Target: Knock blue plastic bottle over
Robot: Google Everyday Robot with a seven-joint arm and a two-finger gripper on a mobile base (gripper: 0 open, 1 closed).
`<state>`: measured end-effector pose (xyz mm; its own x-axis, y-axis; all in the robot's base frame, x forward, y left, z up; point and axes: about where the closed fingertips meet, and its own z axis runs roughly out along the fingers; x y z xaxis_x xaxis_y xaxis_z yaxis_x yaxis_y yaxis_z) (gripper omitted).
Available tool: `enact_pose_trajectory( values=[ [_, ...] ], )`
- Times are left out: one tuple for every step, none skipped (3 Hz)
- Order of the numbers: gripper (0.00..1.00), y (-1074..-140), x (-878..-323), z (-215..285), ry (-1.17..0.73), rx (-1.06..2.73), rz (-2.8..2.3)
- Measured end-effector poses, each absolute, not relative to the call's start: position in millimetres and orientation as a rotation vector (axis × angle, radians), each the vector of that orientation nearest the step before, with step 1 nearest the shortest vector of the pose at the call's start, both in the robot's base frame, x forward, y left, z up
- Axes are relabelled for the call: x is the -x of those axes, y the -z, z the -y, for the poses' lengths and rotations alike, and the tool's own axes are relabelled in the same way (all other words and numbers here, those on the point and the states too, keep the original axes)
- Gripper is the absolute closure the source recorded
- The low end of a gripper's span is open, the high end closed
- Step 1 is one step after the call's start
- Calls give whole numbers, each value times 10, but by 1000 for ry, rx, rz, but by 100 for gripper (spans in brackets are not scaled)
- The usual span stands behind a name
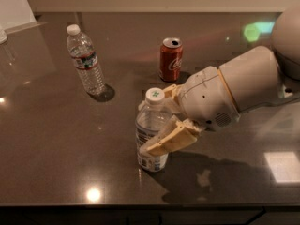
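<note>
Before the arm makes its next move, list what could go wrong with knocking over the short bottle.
1. The gripper meets the blue plastic bottle around mid-height, so on the glossy table it may slide upright rather than tip.
2. Once down, it could roll toward the near table edge or into the red can.

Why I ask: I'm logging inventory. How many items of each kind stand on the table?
Plastic bottles: 2 (blue plastic bottle, taller bottle)
Soda can: 1
Total: 3
The hand is at the blue plastic bottle, reaching in from the picture's right.
</note>
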<state>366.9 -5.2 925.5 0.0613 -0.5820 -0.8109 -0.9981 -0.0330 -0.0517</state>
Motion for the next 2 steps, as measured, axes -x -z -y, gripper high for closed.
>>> enact_pose_trajectory(
  values=[
    [64, -9343, -3697, 133, -797, 1671, -1592],
    [87, -9574, -3832, 267, -693, 1690, -1646]
  ],
)
